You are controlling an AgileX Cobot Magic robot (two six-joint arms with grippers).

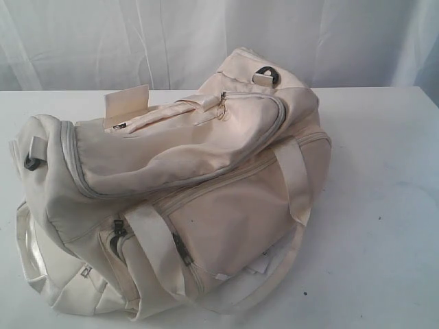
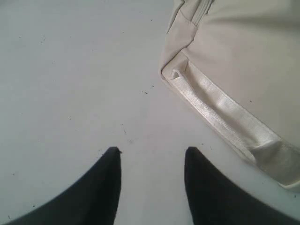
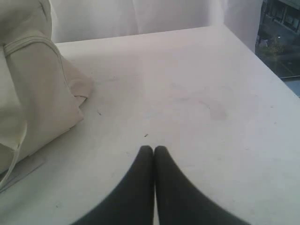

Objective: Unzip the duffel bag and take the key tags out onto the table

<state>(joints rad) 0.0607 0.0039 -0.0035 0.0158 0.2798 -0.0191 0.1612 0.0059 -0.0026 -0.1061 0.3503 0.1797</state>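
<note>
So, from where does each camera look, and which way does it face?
Exterior: off the arms, looking down on the cream-white soft fabric duffel bag on the white table; no arm shows.
Left wrist: above the table, facing down past the open left hand.
Right wrist: low, facing across the table past the shut right hand.
Shared: bag, table.

No writing, brand, number or sign that can be read, cream tag (image 1: 127,103) on the duffel bag (image 1: 219,205) shown blank, nothing printed seen on the table (image 1: 384,205)
</note>
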